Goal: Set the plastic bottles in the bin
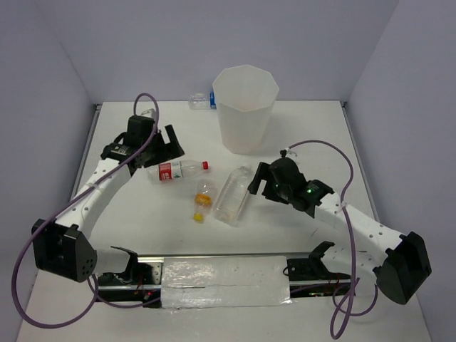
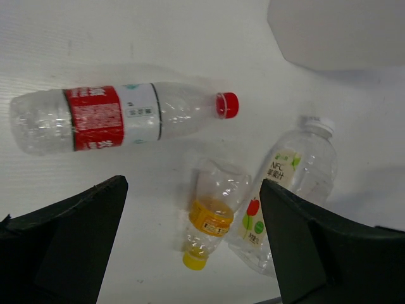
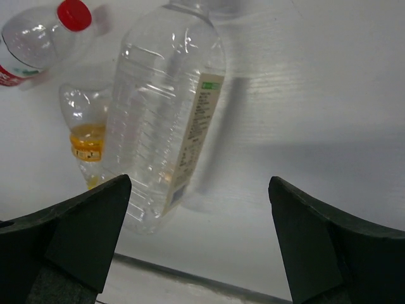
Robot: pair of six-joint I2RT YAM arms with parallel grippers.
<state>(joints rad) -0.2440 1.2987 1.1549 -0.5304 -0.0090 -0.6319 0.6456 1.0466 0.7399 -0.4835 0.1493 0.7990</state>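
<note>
- Nearest, the yellow-capped bottle [image 1: 202,201] and the large clear bottle [image 1: 234,194] lie side by side on the table [image 1: 313,128]. The right gripper [image 3: 199,182] hovers over the large one, jaws wide and empty.
- Just beyond, the red-label bottle [image 1: 178,171] lies under the left gripper [image 2: 193,185], also spread wide, holding nothing.
- Farther back, the bin [image 1: 246,107] stands upright, with a blue-label bottle [image 1: 201,100] lying at its far left.

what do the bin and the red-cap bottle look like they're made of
Bin: probably plastic, milky white, translucent, fairly matte; light seems to show through its faceted wall.
Red-cap bottle: thin clear plastic, glossy; the wall is see-through, ribbed and a little crumpled, with bright glints. The exact plastic can't be told by look.
</note>
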